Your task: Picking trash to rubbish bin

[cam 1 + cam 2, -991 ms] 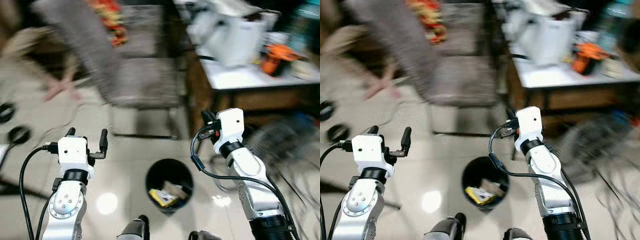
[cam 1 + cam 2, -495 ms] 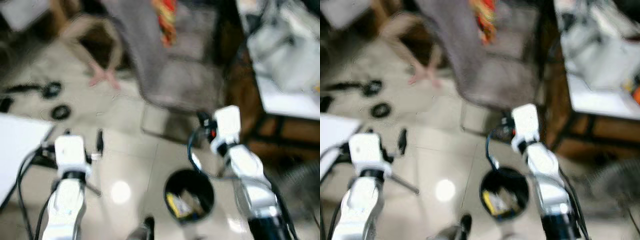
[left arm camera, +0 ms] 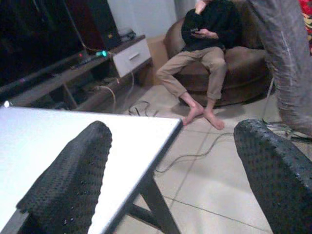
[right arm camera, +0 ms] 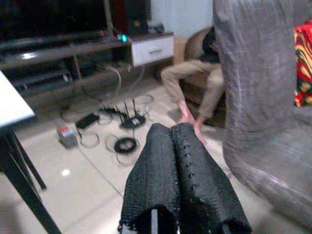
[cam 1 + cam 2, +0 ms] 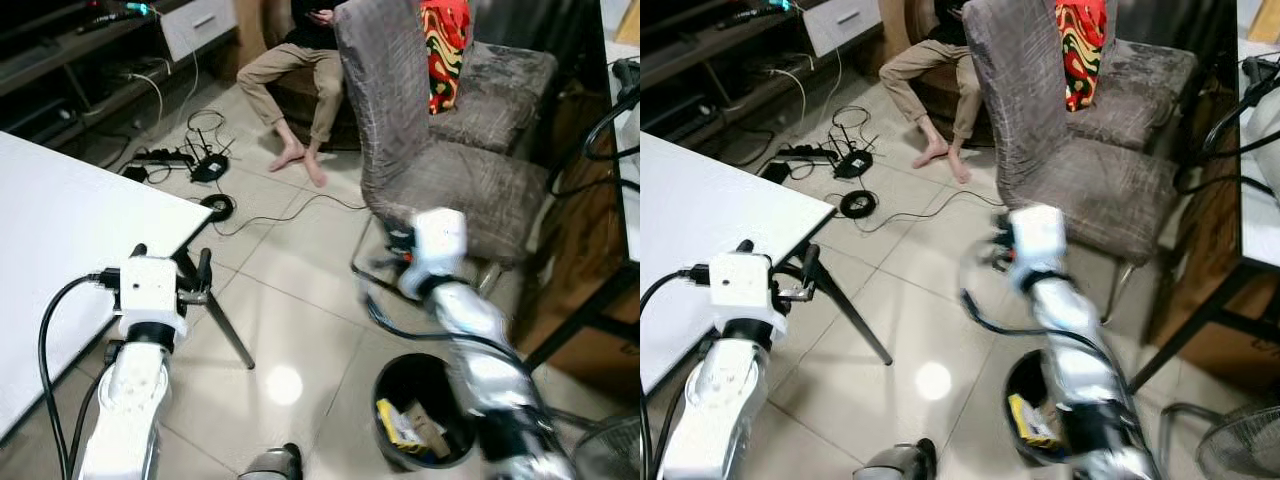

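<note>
Left gripper hovers with jaws wide and empty by the white bench, right gripper pressed closed by the grey-covered chair.

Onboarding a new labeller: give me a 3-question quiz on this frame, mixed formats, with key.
1. True or false: the left gripper has its fingers spread apart with nothing between them.
2. Multiple choice: the rubbish bin stands A) on the white table, B) on the tiled floor near the grey-covered chair, C) on the sofa.
3. Short answer: how do the right gripper fingers stand?

Key
1. True; the wrist view shows floor and the white table between them.
2. B; it stands beside the grey-covered chair, with trash already inside.
3. Pressed together, holding nothing.
</note>
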You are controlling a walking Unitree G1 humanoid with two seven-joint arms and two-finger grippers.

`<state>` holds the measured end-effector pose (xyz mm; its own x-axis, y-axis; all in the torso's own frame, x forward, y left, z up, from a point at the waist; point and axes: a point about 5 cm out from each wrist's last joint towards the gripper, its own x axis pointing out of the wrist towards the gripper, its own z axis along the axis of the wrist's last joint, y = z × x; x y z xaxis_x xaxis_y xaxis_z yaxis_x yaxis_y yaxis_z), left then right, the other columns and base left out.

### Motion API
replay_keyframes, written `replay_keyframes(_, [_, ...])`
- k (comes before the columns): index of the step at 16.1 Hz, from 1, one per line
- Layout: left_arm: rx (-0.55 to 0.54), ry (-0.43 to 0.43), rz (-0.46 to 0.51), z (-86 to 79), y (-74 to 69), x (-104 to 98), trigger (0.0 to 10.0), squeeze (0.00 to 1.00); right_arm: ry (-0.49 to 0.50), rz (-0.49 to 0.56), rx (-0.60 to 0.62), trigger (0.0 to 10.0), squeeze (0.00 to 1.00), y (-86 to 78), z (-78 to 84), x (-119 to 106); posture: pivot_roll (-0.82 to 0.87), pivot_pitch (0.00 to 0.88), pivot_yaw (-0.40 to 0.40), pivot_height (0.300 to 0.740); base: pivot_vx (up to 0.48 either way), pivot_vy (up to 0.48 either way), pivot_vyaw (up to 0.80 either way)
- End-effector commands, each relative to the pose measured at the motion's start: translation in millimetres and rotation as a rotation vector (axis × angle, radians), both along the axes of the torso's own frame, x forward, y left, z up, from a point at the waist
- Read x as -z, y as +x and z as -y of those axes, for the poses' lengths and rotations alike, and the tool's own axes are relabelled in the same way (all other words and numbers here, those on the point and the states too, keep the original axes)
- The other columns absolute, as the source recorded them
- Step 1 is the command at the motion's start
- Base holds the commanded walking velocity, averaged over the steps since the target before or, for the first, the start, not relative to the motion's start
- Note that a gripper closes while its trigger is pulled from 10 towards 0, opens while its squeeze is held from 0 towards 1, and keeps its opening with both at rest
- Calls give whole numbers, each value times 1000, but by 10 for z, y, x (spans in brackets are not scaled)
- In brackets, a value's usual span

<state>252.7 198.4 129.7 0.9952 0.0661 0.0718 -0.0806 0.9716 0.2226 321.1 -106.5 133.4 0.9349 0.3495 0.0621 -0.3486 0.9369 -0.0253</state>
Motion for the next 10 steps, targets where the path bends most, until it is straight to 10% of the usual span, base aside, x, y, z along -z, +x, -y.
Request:
replay_keyframes(1, [7,13,-22,-26,23,16,10000,0,24,1,18,10000,0,26,21,11,15,66,118,740,0,0,0])
replay_keyframes(10, [-72,-97,-22,173,62,189,10000,0,-118,-12,-104,10000,0,76,180,-45,-61,115,-90,740,0,0,0])
